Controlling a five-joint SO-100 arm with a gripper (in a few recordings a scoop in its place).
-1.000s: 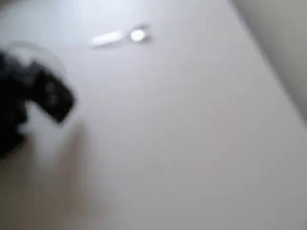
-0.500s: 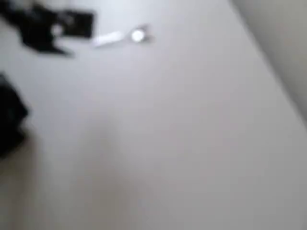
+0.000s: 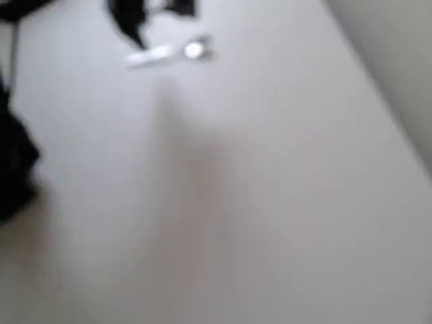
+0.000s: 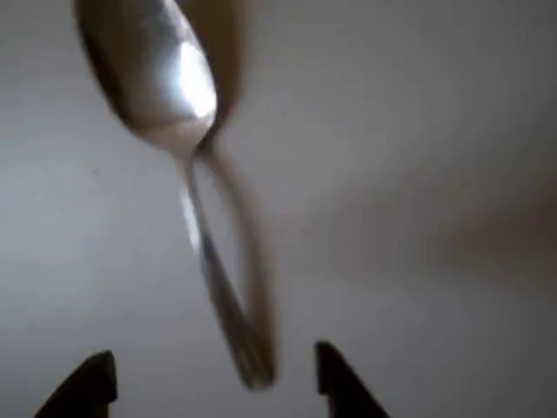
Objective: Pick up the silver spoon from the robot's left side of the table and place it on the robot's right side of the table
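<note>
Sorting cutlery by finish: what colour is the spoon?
Shiny silver spoon, clearest in the wrist view.

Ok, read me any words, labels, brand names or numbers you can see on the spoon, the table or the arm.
None can be read.
Shiny silver metal spoon: plain bowl and handle in the wrist view, no stamp visible; the picture is blurred.
Off-white matte table: bare, no print.
Black two-finger gripper: dark fingertips, no label; in the overhead view too blurred to tell.

a greyer strip (image 3: 398, 67) runs diagonally along the top-right corner in the overhead view, blurred and plain.
</note>
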